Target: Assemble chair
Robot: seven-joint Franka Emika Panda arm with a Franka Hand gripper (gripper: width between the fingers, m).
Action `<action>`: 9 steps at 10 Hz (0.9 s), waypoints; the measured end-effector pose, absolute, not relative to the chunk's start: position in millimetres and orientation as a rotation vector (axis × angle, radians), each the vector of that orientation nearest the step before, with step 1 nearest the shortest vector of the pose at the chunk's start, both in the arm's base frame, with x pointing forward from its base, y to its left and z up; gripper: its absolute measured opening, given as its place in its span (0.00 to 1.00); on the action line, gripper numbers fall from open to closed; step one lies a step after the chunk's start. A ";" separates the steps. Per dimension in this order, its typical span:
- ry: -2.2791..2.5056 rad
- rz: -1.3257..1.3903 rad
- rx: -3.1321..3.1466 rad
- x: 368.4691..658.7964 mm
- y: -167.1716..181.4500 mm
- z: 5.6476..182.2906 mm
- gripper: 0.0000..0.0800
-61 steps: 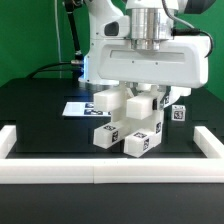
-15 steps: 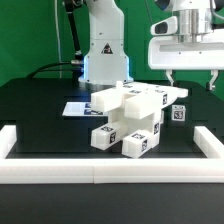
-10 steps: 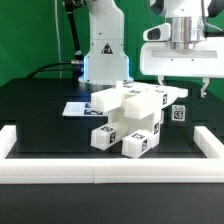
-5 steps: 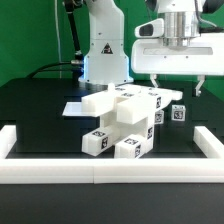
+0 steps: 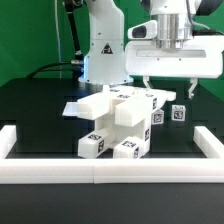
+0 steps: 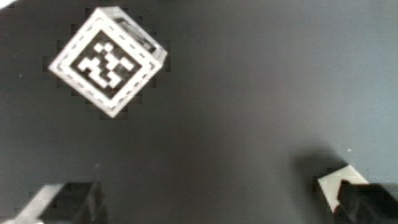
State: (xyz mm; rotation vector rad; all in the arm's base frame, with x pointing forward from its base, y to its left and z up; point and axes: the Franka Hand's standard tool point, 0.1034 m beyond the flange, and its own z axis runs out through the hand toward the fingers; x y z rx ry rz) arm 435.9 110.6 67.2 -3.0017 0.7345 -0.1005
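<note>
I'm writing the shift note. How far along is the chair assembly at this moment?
Done: several white tagged parts look joined into one cluster, but it does not look like a finished chair. In hand: nothing. The pincer hangs open above the parts and grips none of them. Left: at least the small tagged cube, which stands apart on the exterior view's right, plus whatever else completes the chair.

Matte white plastic chair (image 5: 118,112), smooth black table (image 5: 35,112)

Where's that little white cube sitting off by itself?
In the exterior view, the little cube sits on the black table at that view's right, just beside the pile of white chair parts.
</note>
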 end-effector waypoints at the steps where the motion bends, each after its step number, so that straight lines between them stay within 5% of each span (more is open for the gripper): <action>1: 0.719 -0.105 -3.006 438.9 108.4 68.0 0.81; 9: 0.661 -0.115 -3.031 447.0 97.4 64.8 0.81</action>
